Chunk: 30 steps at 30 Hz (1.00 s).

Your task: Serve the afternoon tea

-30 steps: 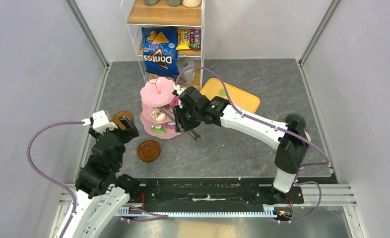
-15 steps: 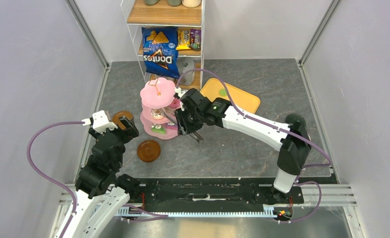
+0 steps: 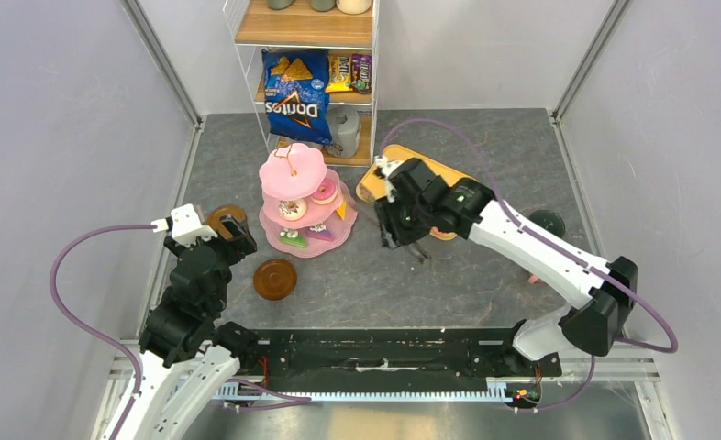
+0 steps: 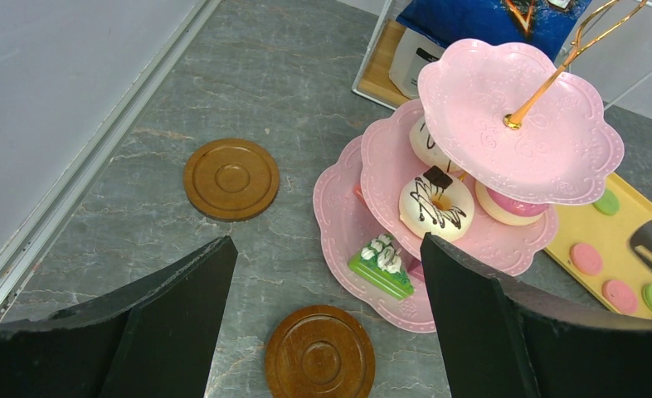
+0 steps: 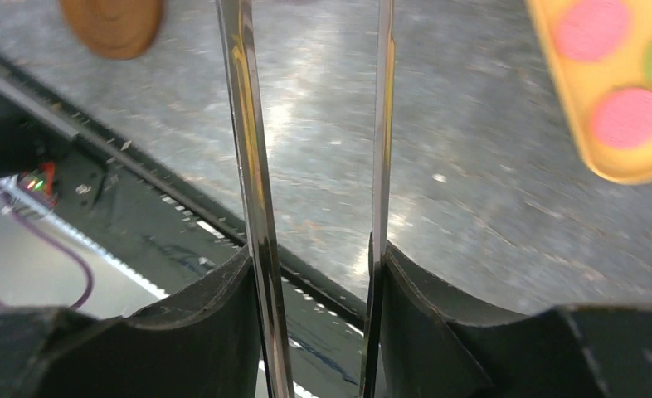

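Right jaws grip the tongs [image 5: 252, 207], blades apart, empty, right of the stand [image 3: 306, 174] | I want macarons [image 4: 586, 258] off the tray [image 4: 621, 236] there | left jaws wide, empty, left of stand.

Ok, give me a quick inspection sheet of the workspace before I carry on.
Surface: grey table, no spills seen.
Job's things: pink stand carries donuts and cake slices; two brown saucers beside it; macarons on yellow tray; dark-green mug at right.
Clutter: nothing seen.
Grippers: left gripper jaws open, empty; right gripper jaws closed on metal tongs.
Cables: purple cables loop off both arms, no snag seen.
Surroundings: grey walls; shelf at back with Doritos bag.
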Motion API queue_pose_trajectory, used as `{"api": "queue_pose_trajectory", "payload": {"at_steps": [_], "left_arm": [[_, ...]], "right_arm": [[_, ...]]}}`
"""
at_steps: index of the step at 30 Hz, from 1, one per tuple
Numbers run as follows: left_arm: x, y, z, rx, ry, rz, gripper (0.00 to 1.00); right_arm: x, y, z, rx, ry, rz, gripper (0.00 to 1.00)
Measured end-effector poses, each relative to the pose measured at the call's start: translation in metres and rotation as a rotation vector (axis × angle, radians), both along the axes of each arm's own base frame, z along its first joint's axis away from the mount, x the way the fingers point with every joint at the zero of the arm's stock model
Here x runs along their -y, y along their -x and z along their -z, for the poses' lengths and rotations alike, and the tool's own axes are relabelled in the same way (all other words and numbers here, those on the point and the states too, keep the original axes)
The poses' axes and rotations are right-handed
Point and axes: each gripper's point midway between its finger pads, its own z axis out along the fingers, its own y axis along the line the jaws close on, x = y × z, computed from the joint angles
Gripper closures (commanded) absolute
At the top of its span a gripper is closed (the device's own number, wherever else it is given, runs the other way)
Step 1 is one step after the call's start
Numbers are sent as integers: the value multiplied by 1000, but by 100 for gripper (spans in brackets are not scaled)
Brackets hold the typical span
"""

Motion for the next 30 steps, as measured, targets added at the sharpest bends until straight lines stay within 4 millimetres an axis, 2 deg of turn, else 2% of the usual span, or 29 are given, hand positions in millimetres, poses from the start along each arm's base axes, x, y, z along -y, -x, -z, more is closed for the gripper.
{"api": "queue_pose_trajectory", "payload": {"at_steps": [5,9,16,24,30], "left_arm": [[0,0,0,0,0,0,10],[0,0,0,0,0,1,10],[0,0,0,0,1,3,10],[1,0,0,1,1,3,10],[1,0,0,2,2,4,10]], "right_arm": [[64,-40,8,-6,73,186,45],[104,-70,14,-3,125,307,44],[123,-110,47,-66,203,369,44],[129,-148,74,-106,253,392,43],[127,-168,94,-118,292,388,43]]}}
